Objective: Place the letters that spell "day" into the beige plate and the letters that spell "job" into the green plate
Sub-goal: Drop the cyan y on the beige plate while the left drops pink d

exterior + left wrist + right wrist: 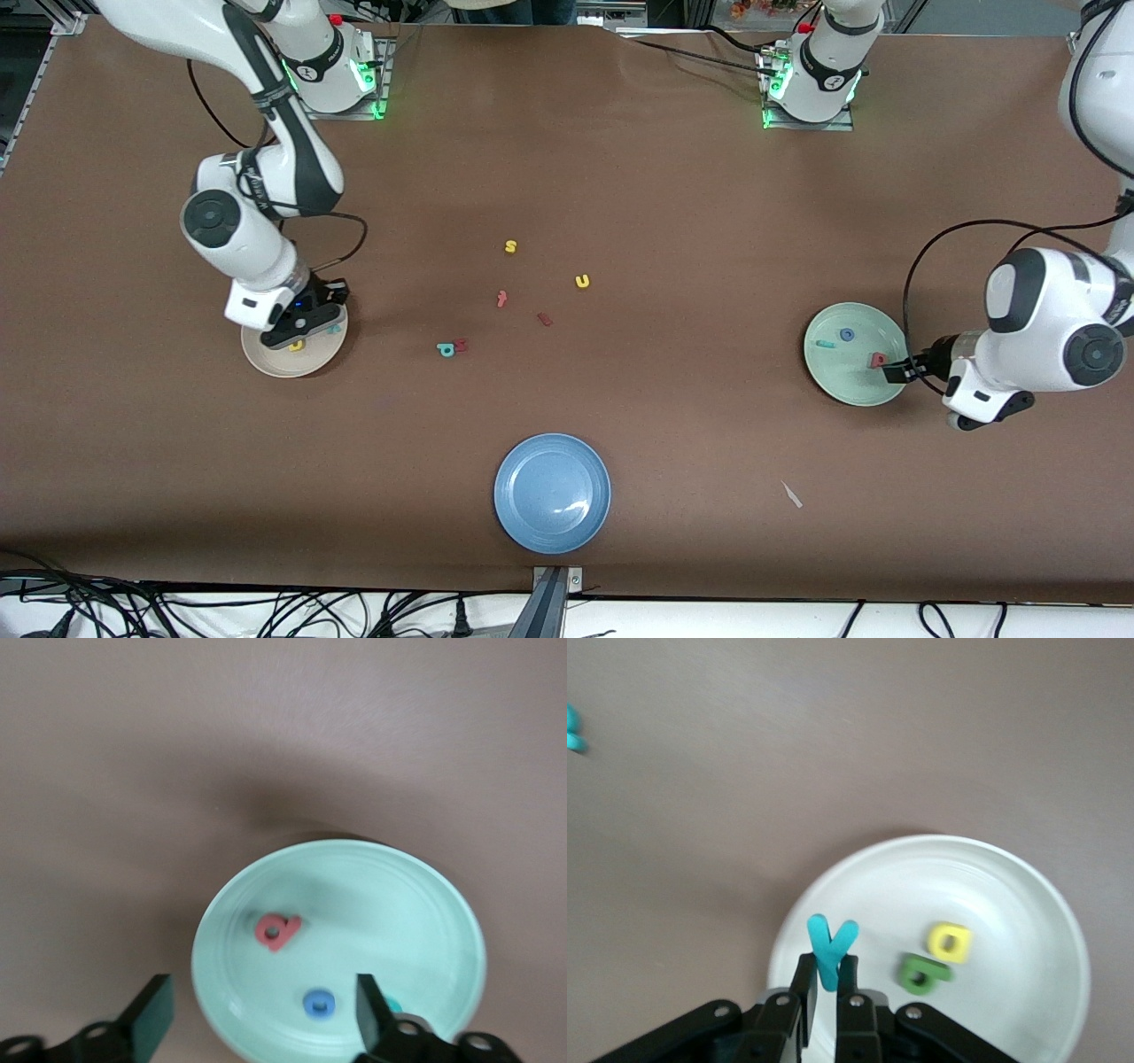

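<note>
Teal "y" (831,950) in right pincer (826,985)

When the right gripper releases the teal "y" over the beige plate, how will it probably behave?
The teal "y" looks like thin foam, so probably very light and slightly squashy. Pinched upright in the right gripper, it will likely topple flat onto the beige plate, not roll.

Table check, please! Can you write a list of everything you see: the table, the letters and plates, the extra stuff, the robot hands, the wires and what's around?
Surface: brown table.
Job's things: green plate holds the red b, blue o and teal j; beige plate holds the yellow a and green d.
Clutter: blue plate; loose letters mid-table.
Hands: left hand open over the green plate; right hand pinches the teal y over the beige plate.
Cables: black wires on both arms.
Surroundings: more cables along the table's near edge.
</note>
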Controlling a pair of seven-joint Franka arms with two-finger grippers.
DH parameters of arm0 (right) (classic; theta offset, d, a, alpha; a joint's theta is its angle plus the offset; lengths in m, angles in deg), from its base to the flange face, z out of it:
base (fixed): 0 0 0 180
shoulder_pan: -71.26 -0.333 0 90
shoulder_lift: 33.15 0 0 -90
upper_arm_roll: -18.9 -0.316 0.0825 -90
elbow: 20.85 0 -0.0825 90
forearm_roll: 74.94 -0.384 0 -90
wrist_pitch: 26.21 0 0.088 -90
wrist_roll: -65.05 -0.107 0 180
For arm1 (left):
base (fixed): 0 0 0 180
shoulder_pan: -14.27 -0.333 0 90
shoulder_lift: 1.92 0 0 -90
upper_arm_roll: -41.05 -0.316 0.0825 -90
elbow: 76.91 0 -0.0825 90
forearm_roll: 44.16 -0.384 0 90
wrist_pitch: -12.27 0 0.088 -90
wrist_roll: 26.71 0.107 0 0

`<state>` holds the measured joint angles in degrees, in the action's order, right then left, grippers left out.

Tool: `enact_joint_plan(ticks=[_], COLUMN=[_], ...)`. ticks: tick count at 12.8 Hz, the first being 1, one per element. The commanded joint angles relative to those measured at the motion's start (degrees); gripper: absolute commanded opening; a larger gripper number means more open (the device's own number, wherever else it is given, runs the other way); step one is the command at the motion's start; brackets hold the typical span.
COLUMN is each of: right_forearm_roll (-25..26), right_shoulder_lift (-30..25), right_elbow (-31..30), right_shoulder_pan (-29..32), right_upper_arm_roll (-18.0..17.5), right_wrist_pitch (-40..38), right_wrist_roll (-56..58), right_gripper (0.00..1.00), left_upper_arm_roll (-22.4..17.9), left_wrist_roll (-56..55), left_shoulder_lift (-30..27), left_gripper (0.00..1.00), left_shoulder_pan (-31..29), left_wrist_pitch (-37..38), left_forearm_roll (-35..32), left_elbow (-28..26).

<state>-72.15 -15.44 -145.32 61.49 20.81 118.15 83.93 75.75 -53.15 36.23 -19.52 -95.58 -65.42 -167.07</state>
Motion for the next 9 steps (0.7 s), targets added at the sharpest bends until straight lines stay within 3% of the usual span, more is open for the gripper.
enact_joint_plan(ticks=[1,2,4,5,9], right_forearm_roll=[0.3,0.2,-0.3,-0.5,-0.6], right_shoulder_lift=[-0.6,-0.6,-0.4,-0.4,-0.5], right_elbow=[-0.6,-0.8,-0.9,-1.0,-1.1], right_shoulder_pan=[1.4,1.8,1.9,1.9,1.9], right_upper_arm_roll=[1.1,1.3,1.4,1.4,1.4], right_wrist_pitch=[-0.5,-0.5,-0.5,-0.6,-0.6], right_wrist_roll=[5.0,5.0,4.3,4.1,3.3], right_gripper=[0.04,0.1,0.62,0.82,0.85], left_upper_arm_roll=[3.4,5.2,8.8,9.8,11.3], left_wrist_roll=[2.0,2.0,2.0,2.0,3.3], left_shoulder_lift=[-3.0,-3.0,-5.2,-6.4,-8.8], left_gripper=[1.0,1.0,1.0,1.0,1.0], left_shoulder_pan=[0.6,0.5,0.0,0.1,0.5], left_wrist_pitch=[13.7,17.7,23.6,24.4,25.2], left_forearm_roll=[-0.7,-0.6,-0.5,-0.5,-0.4], left_elbow=[8.6,12.2,17.4,18.7,18.9])
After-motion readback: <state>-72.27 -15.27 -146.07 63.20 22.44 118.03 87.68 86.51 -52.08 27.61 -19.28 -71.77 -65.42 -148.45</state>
